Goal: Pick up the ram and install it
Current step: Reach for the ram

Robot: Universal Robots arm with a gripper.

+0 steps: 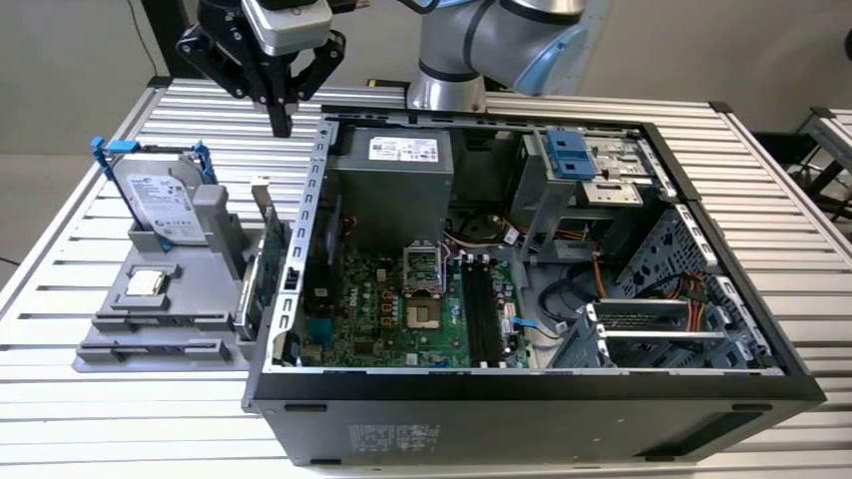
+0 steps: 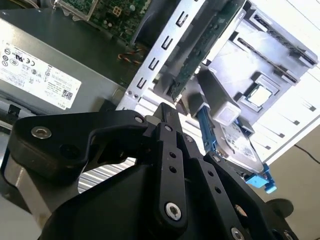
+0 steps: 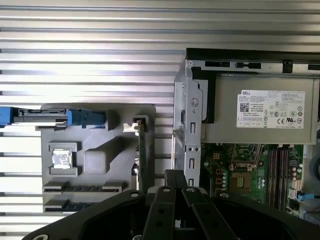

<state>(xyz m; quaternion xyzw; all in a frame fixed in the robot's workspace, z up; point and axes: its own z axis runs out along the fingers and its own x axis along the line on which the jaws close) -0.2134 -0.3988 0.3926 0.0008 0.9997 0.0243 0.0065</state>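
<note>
Claw (image 1: 279, 128) closed narrow, empty, over your slatted metal bench (image 1: 120, 419); dark blue-black ram stick (image 3: 70, 205) sits below in grey plastic holder (image 3: 95, 125).

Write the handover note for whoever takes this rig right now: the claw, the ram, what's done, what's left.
Claw: shut and empty, held above the table beside the open computer case, on the exterior view's left.
Ram: it seems to be the dark stick lying in a slot of the grey holder, apart from the claw.
Motherboard's black slots: they look empty.
Done: nothing of the job shows as done.
Left: the ram is neither picked up nor installed.
</note>
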